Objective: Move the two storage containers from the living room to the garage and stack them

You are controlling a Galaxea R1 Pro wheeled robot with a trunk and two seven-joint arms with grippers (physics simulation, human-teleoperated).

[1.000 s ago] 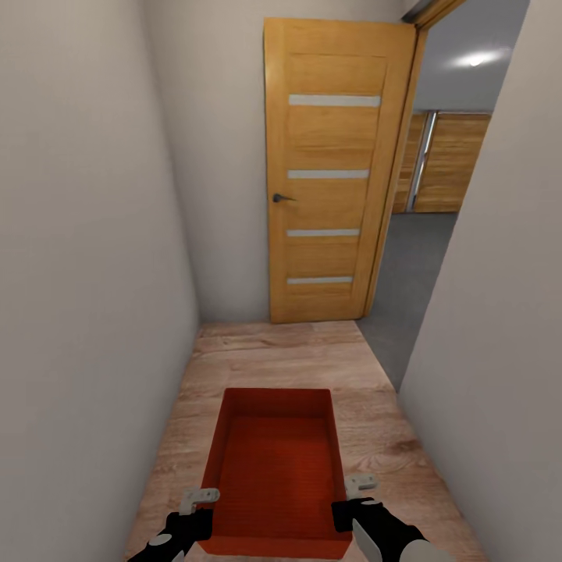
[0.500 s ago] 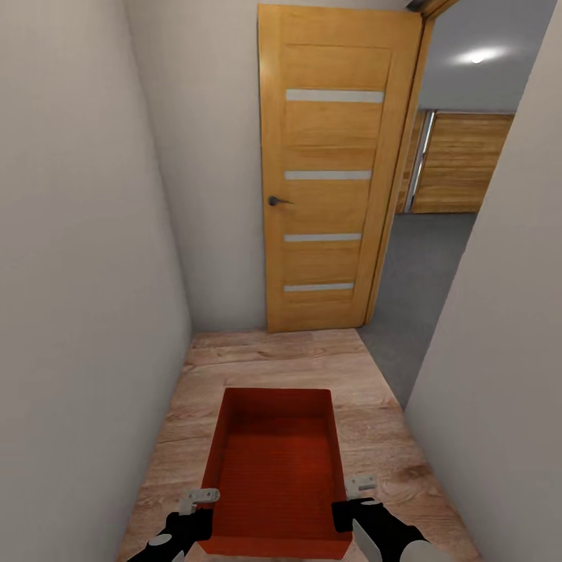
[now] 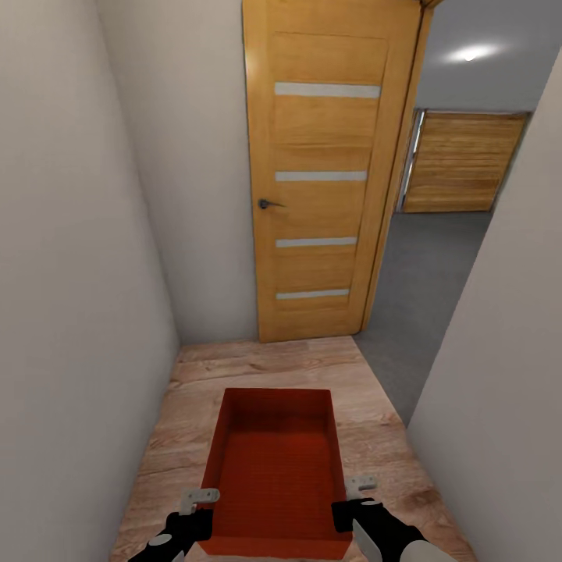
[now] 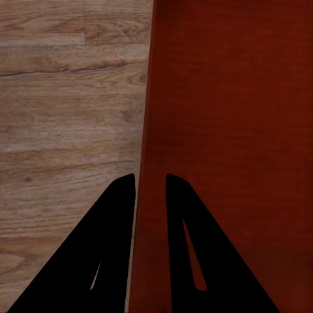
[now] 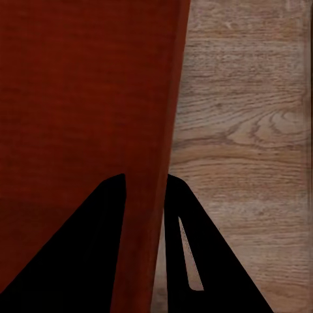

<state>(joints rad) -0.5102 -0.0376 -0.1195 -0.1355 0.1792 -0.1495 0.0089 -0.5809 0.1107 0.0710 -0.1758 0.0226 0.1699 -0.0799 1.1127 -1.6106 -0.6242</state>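
One red-orange storage container [image 3: 275, 468] hangs in front of me above the wood plank flooring, carried between both arms. My left gripper [image 3: 200, 507] is shut on the container's left wall; in the left wrist view its two black fingers [image 4: 120, 202] pinch that wall [image 4: 151, 163]. My right gripper [image 3: 353, 503] is shut on the right wall, and the right wrist view shows the wall [image 5: 171, 117] between its fingers [image 5: 114, 195]. The garage [image 3: 437, 234] with its grey concrete floor [image 3: 414, 297] opens ahead to the right, past the orange door [image 3: 324, 172].
I stand in a narrow hallway with white walls close on the left [image 3: 70, 273] and right [image 3: 507, 351]. The orange door stands open against the far wall. A wooden slatted panel [image 3: 460, 160] closes the garage's far side.
The whole view has moved forward and slightly right: the door and garage opening look larger and nearer. The container and both grippers keep the same place in the picture.
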